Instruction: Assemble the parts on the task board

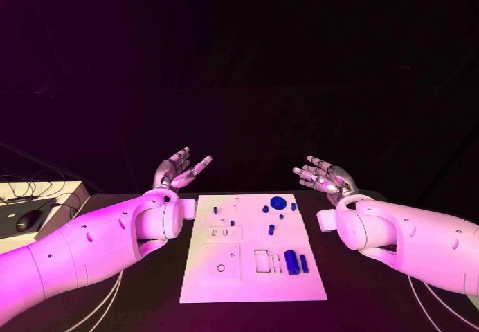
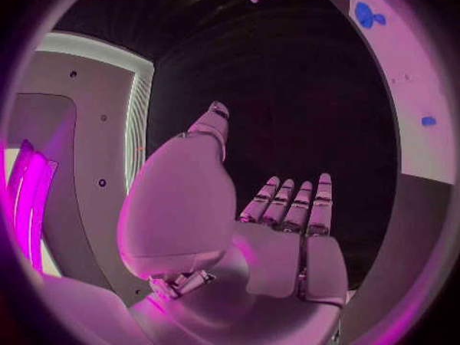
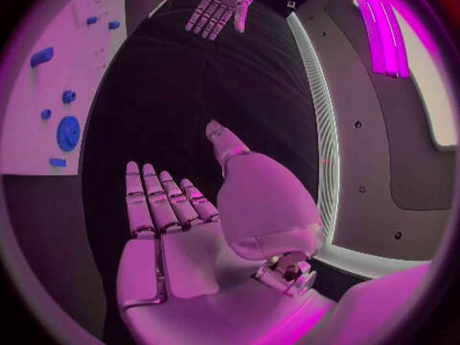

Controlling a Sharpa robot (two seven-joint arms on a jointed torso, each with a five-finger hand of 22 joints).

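The white task board lies in the middle of the table between my two arms. Several small blue parts lie on it: a round disc near its far right corner, small pieces beside it, and two long pegs near its front right. My left hand is raised past the board's far left corner, fingers apart and holding nothing. My right hand is raised past the far right corner, also spread and holding nothing. The left wrist view shows my left palm; the right wrist view shows my right palm and the disc.
A pale box with a dark mouse-like object and cables sits at the table's left edge. The black table runs round the board on both sides.
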